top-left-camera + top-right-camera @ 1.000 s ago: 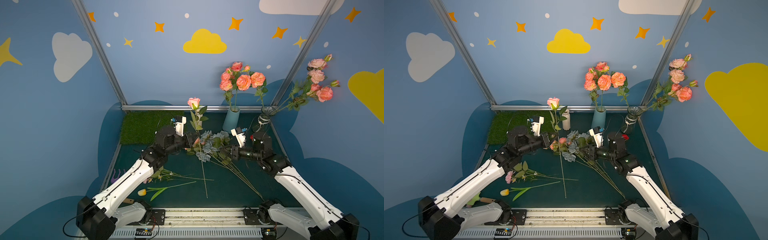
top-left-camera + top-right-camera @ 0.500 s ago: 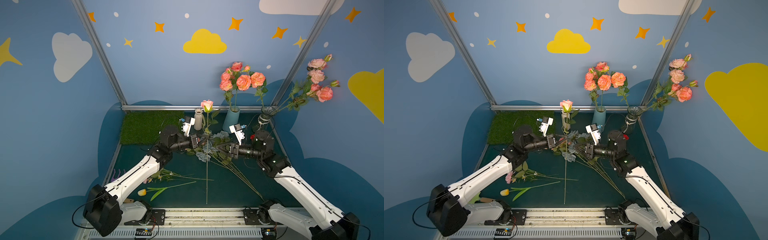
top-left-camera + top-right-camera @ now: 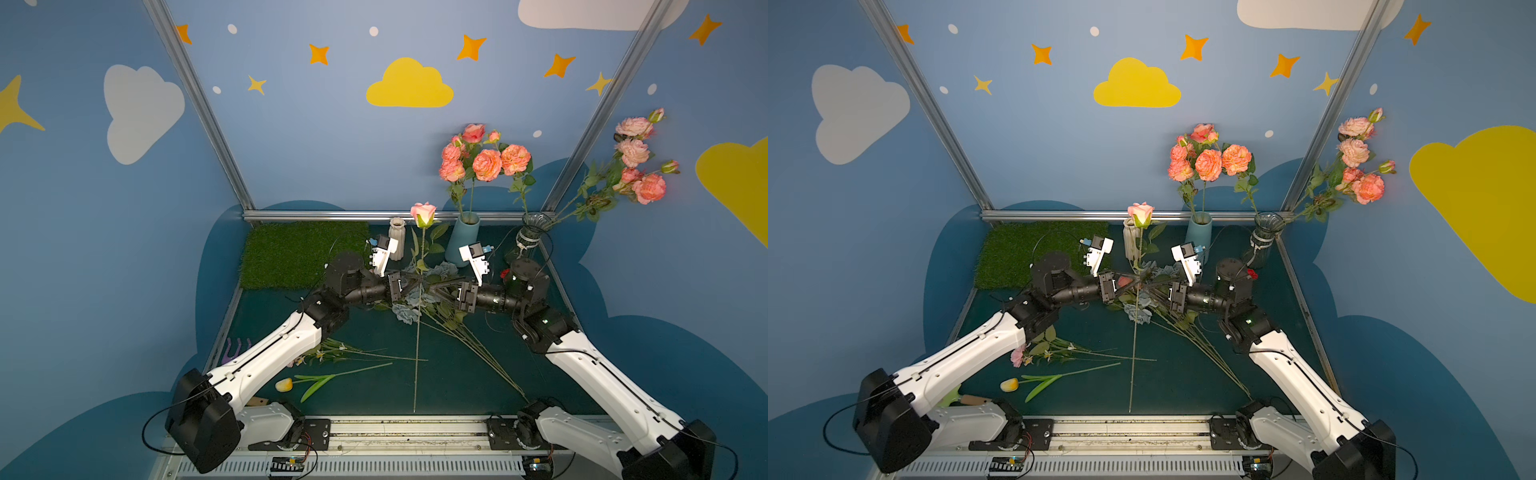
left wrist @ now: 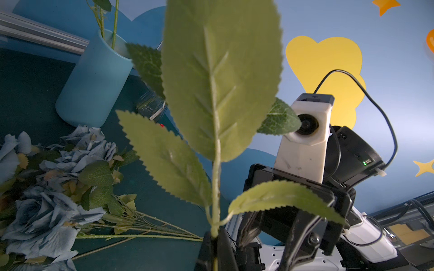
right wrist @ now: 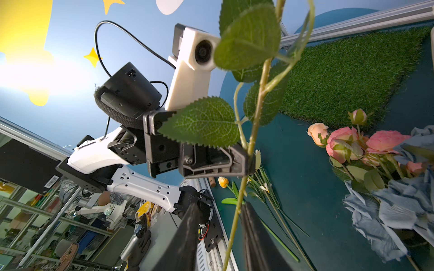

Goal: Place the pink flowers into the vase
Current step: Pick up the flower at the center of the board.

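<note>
1. One pink rose [image 3: 423,210], upright mid-table, left of blue vase [image 3: 463,243]; pinched at stem [image 3: 417,340] by left gripper [image 3: 415,286], straddled by part-open right gripper [image 3: 434,289].
2. Risks toppling on release ahead of a firm right-hand grip.
3. Risks leaves [image 3: 437,232] snagging, dragging grey-blue roses [image 3: 404,311].

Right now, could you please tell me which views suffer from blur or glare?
Left wrist view: a leaf of the pink rose crowds the lens, slightly soft. Right wrist view: glare bleaches the wall. Both top views: sharp, evenly lit.
</note>
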Controlling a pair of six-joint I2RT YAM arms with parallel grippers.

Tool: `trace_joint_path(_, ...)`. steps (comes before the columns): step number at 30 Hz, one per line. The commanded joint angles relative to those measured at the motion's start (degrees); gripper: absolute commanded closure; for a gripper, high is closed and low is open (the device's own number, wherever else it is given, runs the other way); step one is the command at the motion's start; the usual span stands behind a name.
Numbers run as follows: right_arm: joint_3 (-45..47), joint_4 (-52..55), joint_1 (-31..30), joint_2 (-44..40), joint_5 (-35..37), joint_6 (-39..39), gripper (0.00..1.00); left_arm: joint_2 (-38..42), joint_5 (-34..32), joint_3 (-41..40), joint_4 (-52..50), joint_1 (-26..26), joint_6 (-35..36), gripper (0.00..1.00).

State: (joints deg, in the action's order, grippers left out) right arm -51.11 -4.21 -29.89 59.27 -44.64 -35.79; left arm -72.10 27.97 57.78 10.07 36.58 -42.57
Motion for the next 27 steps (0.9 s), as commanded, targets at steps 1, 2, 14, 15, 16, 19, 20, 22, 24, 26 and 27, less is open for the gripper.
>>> trace_joint_path(1,0.22,-1.96,-0.26,-0.43,-0.28,-0.34,0.67,2.11,-2.33,1.89,-1.92,0.57,2.46,0.98)
trace_joint_path(2,0.26,-1.81,-0.28,-0.76,-0.05,-0.16,0.67,2.3,-2.84,1.95,-2.41,0.7,2.65,0.98)
trace_joint_path(14,2.15,-1.73,-0.39,-3.72,1.3,-0.83,0.67,2.63,-3.8,1.28,-1.51,1.21,1.55,0.98)
trace_joint_path(15,2.09,-1.51,-0.37,-3.72,1.23,-0.95,0.67,2.7,-3.75,1.15,-1.16,1.21,1.27,0.98)
trace_joint_path(16,2.11,-1.44,-0.35,-3.81,1.09,-1.03,0.67,2.72,-3.71,0.97,-0.94,1.15,1.14,0.98)
trace_joint_path(19,2.23,-0.22,-0.46,-4.05,1.56,-0.17,0.67,3.31,-3.86,0.84,-0.75,1.28,0.86,0.98)
trace_joint_path(20,2.29,-0.05,-0.58,-3.98,1.73,0.18,0.67,3.43,-3.89,0.82,-0.75,1.3,0.76,0.98)
trace_joint_path(22,2.5,-0.24,-0.61,-3.77,1.74,0.28,0.67,3.45,-3.57,1.12,-0.66,1.34,0.63,0.98)
trace_joint_path(24,2.41,-0.99,-0.92,-3.09,1.51,-0.43,0.68,3.29,-3.12,1.22,-0.28,1.48,0.19,0.98)
trace_joint_path(26,2.2,-1.67,-1.25,-2.18,0.76,-1.31,0.68,3.12,-2.76,1.19,0.63,1.62,-0.38,0.98)
trace_joint_path(27,1.92,-1.75,-1.39,-1.61,0.46,-1.59,0.69,3.02,-2.43,1.2,1.17,1.73,-0.76,0.98)
